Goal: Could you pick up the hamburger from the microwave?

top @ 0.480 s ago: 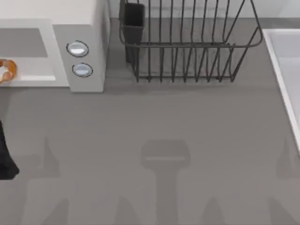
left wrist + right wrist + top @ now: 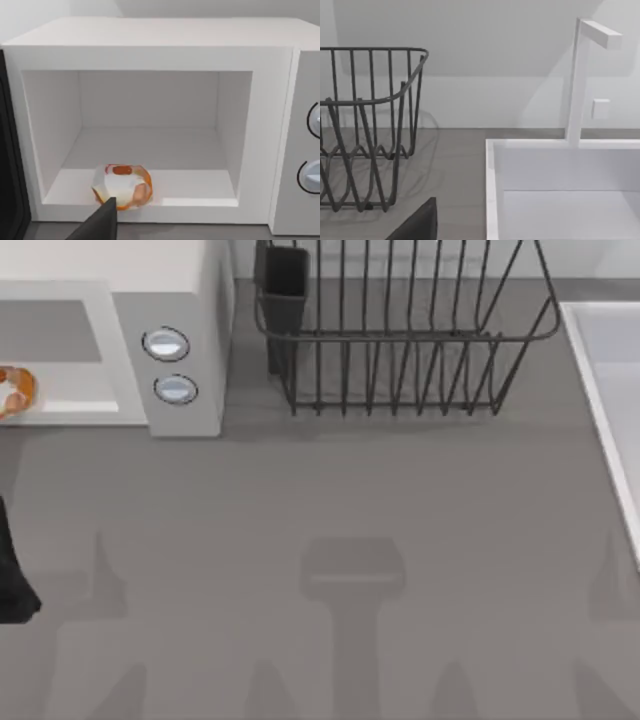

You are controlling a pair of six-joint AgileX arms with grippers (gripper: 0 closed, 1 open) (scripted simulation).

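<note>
The small round orange-brown hamburger (image 2: 122, 186) sits at the front lip of the open off-white boxy microwave (image 2: 150, 50), at the bench's far left corner, presumably for easy reach; end effector state cannot be told.

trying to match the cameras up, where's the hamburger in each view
Top view: the hamburger sits at the far left edge, on the floor of the microwave cavity.
Left wrist view: the hamburger lies at the cavity's front lip, just beyond a dark finger.
Right wrist view: not in it.
Shared landmark: the microwave dials.
</note>
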